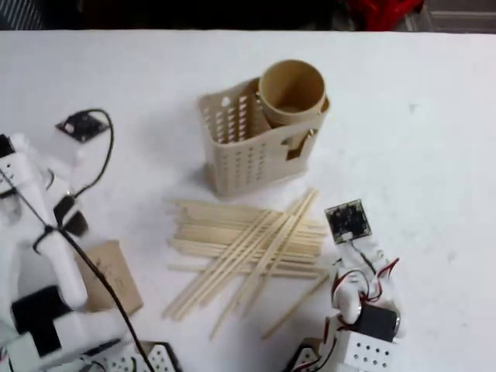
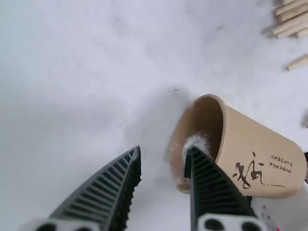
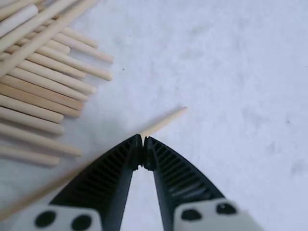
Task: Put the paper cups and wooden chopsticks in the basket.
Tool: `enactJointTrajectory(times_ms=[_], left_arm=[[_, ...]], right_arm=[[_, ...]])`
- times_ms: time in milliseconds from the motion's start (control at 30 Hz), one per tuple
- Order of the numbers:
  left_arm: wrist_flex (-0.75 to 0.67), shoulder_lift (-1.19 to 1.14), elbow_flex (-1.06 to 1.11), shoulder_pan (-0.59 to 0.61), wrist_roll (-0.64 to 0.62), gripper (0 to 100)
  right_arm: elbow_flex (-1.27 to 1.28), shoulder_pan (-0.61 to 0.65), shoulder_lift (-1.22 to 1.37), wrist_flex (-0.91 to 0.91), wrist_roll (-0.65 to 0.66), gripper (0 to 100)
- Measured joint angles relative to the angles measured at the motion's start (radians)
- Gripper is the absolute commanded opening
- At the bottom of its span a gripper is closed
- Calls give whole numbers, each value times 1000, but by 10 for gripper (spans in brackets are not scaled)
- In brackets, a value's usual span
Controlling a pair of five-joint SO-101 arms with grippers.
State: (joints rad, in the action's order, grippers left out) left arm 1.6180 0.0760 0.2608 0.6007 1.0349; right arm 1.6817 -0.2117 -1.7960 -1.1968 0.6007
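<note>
Cup [image 2: 250,149] rim seemingly between parted fingers [image 2: 208,185]

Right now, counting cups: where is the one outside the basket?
The cup lies on its side in the high view's lower left, at the left tool, left of the chopsticks.

White desk [image 1: 434,155] right under left end effector [image 2: 164,147] and right end effector [image 3: 143,139]. Desk top looks soft, a bit bumpy. Well past both end effectors, behind desk's far edge: dark space [image 1: 194,14], red thing [image 1: 384,12].
</note>
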Motion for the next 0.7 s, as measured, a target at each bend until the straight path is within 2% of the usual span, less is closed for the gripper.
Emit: enactJointTrajectory(times_ms=[133, 300, 567, 700], left_arm=[[-52, -121, 0, 18, 35, 165], [2, -215, 9, 20, 104, 165], [103, -135, -92, 23, 109, 169], [121, -51, -127, 23, 57, 179]], right_arm=[[0, 0, 0, 0, 0, 17], [0, 0, 0, 0, 0, 17], [0, 0, 0, 0, 0, 17], [0, 0, 0, 0, 0, 17]])
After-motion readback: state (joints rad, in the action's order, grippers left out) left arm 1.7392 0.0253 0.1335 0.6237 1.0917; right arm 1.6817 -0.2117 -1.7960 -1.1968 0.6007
